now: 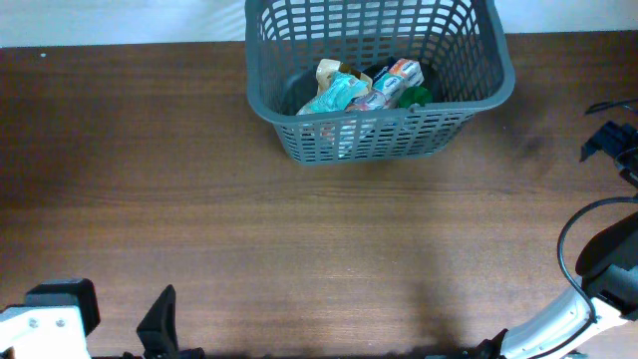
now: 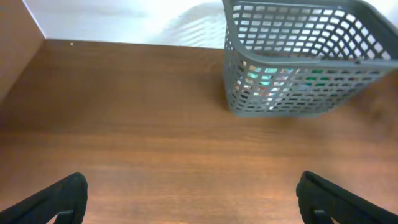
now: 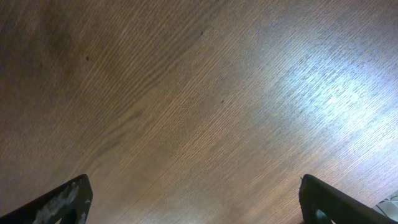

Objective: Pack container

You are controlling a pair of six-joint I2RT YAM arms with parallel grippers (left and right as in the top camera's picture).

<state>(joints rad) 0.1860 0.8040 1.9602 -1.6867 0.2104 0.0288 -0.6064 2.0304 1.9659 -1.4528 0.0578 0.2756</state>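
The container, a dark grey basket (image 1: pixel 379 135) with lattice sides, stands at the far middle of the table and holds several colourful packets (image 1: pixel 364 88). It also shows in the left wrist view (image 2: pixel 298 93), far ahead and to the right. My left gripper (image 2: pixel 193 199) is open and empty over bare wood at the table's front left; both fingers show in the overhead view (image 1: pixel 159 319). My right gripper (image 3: pixel 196 202) is open and empty over bare wood. Both arms' white links show overhead, at the front left and front right.
The brown wooden table (image 1: pixel 199 199) stretches between the basket and both arms. A white wall edge (image 2: pixel 112 22) runs behind the table. Black cables and a mount (image 1: pixel 608 140) sit at the right edge.
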